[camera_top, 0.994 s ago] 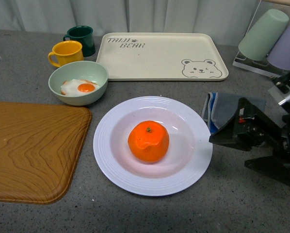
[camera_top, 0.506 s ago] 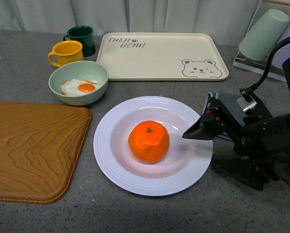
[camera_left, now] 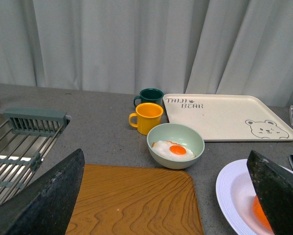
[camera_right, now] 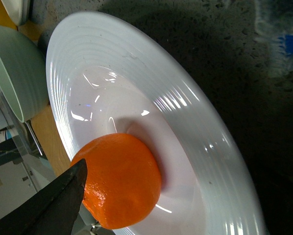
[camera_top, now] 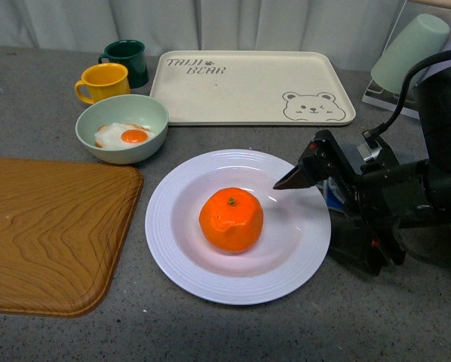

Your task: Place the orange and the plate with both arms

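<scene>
Lately the right gripper (camera_top: 310, 215) has slid over the plate (camera_top: 161, 226) rim, jaws apart, empty; left gripper (camera_left: 156, 205) gapes too. Orange (camera_top: 231, 219) seems firm, rollable: pinch its sides.

Our right gripper (camera_top: 314, 211), at frame right, is matte black and pointed, with tiny red marks and a curving black cable (camera_top: 397, 104); our left gripper (camera_left: 164, 154) looks speckled charcoal.

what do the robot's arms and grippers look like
Both are black. The right gripper has wedge-shaped jaws tapering to points, on a bulky black arm with a black cable looping over it. On the left gripper the jaws look matte and speckled.
</scene>
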